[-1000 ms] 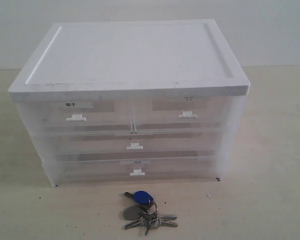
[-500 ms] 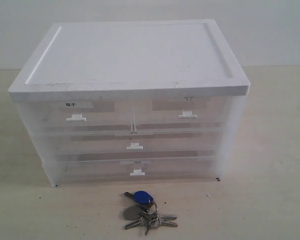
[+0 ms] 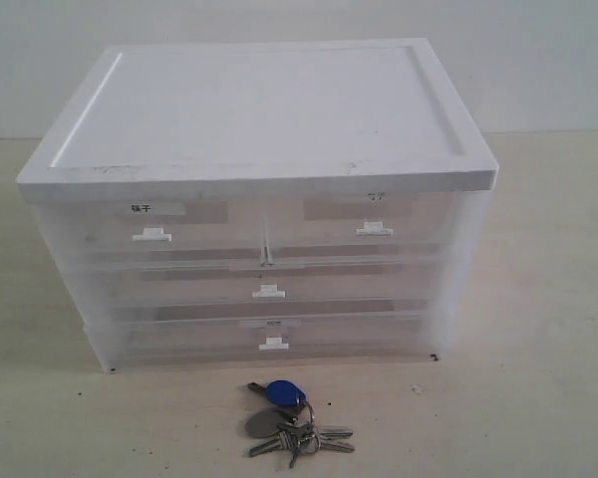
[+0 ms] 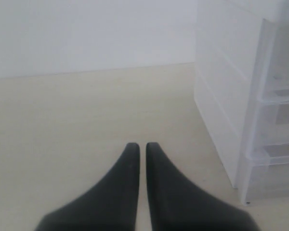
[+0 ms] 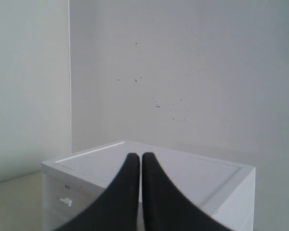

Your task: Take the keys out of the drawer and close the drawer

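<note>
Lying loose, the keys (image 3: 294, 426) front the closed drawer (image 3: 179, 285).

Bright, soft, even light, washed-out tones, wrist views hazy, close fingers (image 4: 118, 195) out of focus.

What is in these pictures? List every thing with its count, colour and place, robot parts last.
cabinet: 1, white top with translucent body, middle of the table
half-width drawers: 2, translucent with white tab handles and labels, side by side in the top row
middle drawer: 1, translucent, full width, no label, second row, front flush
bottom drawer: 1, translucent, full width, small label above the handle, lowest row
keys: 1 bunch, silver with a blue fob, on the table in front of the cabinet
table: 1, pale beige, under everything
wall: 1, white, behind the cabinet
left gripper: 1, black, fingers together, empty, beside the cabinet
right gripper: 1, black, fingers together, empty
</note>
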Motion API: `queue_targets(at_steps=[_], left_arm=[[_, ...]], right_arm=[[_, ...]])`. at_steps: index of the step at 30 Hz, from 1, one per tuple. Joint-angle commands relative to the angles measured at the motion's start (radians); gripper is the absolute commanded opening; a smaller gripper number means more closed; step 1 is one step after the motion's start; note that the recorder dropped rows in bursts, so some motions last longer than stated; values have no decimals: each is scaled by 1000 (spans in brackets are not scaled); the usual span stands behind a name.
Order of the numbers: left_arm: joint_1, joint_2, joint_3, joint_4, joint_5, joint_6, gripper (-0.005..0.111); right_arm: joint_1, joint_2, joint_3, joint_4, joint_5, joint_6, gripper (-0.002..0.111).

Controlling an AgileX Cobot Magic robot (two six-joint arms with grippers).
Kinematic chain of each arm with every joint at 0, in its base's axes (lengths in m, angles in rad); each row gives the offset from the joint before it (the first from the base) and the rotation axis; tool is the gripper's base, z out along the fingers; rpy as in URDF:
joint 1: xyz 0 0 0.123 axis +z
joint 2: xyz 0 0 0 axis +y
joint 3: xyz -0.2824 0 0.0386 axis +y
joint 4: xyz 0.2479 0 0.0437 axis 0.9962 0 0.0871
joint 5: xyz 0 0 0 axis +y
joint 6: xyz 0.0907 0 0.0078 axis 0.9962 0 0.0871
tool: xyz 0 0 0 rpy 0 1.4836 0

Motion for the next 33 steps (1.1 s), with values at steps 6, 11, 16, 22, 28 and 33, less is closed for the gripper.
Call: queue_targets(at_steps=[6, 11, 16, 22, 28, 33], left_arm=[[3, -1, 3, 2, 1, -8, 4], [3, -1, 3, 2, 1, -8, 4], [3, -1, 3, 2, 1, -8, 4], [3, -1, 3, 2, 1, -8, 4], [3, -1, 3, 2, 1, -8, 4], [3, -1, 3, 2, 1, -8, 4]], right_arm=[[-2, -3, 2, -1, 0, 1, 0], [-2, -3, 2, -1, 0, 1, 0], [-2, -3, 2, -1, 24, 1, 0], [-2, -3, 2, 124, 28, 36, 0], [-2, -4, 2, 746, 171, -221, 0], [-2, -9, 2, 1231, 129, -847, 0]])
